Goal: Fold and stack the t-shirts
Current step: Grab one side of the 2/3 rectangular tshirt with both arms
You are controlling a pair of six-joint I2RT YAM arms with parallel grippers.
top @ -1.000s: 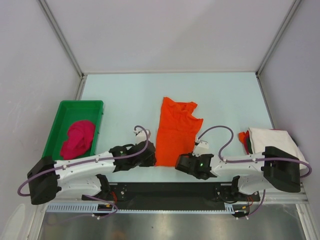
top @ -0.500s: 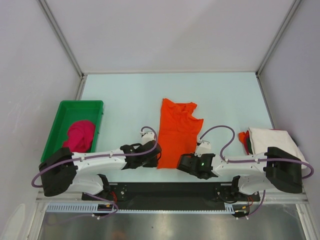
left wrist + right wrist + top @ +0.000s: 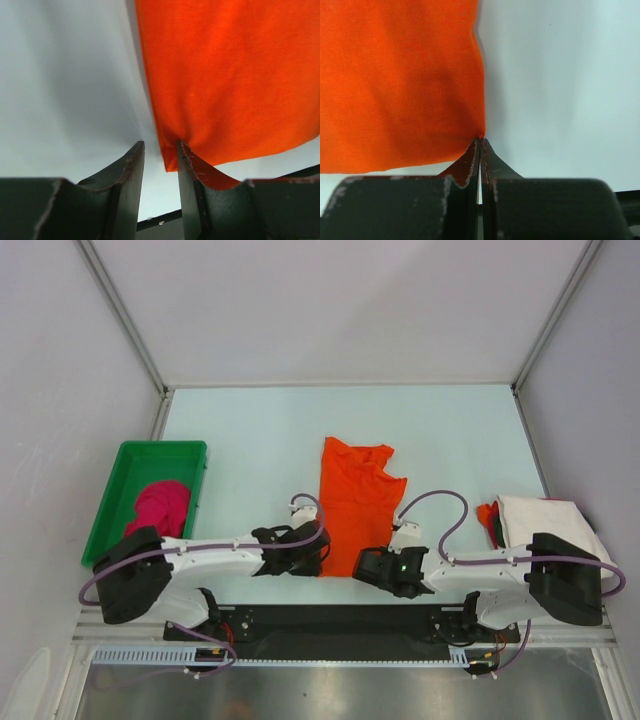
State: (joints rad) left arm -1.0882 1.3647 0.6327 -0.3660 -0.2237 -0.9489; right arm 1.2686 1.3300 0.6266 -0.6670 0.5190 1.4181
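Jaws of the right gripper [image 3: 481, 141] were shut on the near right corner of the orange t-shirt [image 3: 400, 75], with the cloth pinched at the very tips. Jaws of the left gripper [image 3: 159, 150] stood parted around the near left corner of the same shirt. The hem lay against one finger, bare table [image 3: 250, 430] showed through the gap, and nothing was clamped yet.

Judgement: the two near corners were being taken together so the shirt could be dragged toward the near edge of the table, still laid out. The right pinch anchored its corner while the left lined up.

The shirt lay flat at the table's centre as a narrow strip running near to far, neckline at the far end. It looked already folded lengthwise.

The magenta-pink t-shirt [image 3: 158, 512] sat bunched in the green tray [image 3: 130, 455] at the left, unfolded. The off-white t-shirt [image 3: 548, 520] lay folded at the near right, well apart, probably the stacking spot.
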